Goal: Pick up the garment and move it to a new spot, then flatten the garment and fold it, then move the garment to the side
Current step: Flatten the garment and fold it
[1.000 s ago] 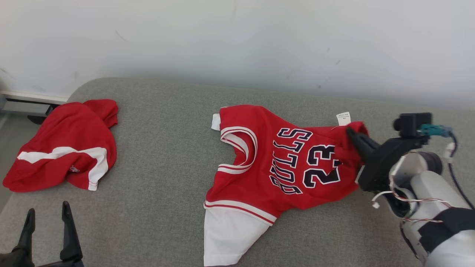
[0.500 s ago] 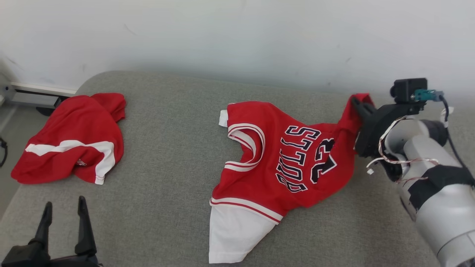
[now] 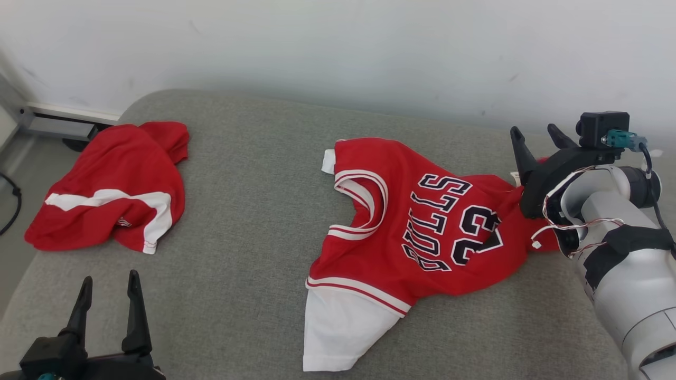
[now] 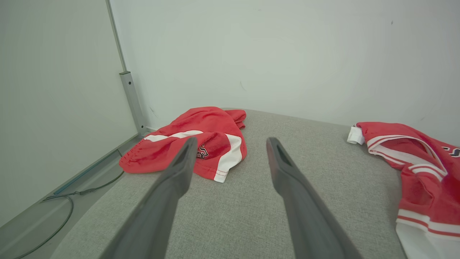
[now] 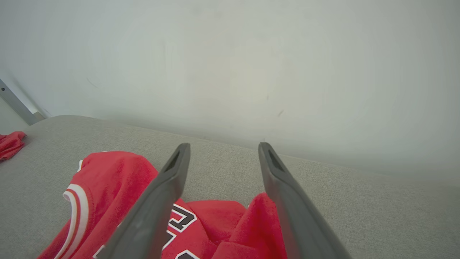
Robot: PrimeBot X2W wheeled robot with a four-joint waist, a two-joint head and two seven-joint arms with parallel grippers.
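Over the grey cushion [image 3: 237, 221], the head view takes in the whole scene. The red jersey [image 3: 422, 227] lies around the middle, number side up, collar toward the left, with a white part [image 3: 338, 332] spilling out at the near edge. Its right-hand hem is rumpled into a heap beside the right gripper [image 3: 532, 132], whose fingers are spread and point upward with nothing between them. The left gripper [image 3: 110, 278] sits at the near left, also spread and empty, well apart from the jersey. A second red garment [image 3: 111, 184] is crumpled at the far left.

To my eye the job in hand is flattening. I'd take that bunched hem low, at its edge, and draw it away from the collar. The left gripper could come across to pin the shoulder side so the cloth stretches rather than slides.

The left wrist view looks between the open fingers of the left gripper [image 4: 231, 142] at the second garment. It adds a metal post [image 4: 131, 100] and a cable [image 4: 54, 201] on the floor. The jersey's collar end [image 4: 424, 169] lies off to the right.

The right wrist view gives what the head camera hides behind the arm. The hem stands up in soft folds [image 5: 222, 216] just under the parted fingers of the right gripper [image 5: 224, 145]. No cloth is pinched between them, and bare cushion runs beyond to the wall [image 5: 251, 72].
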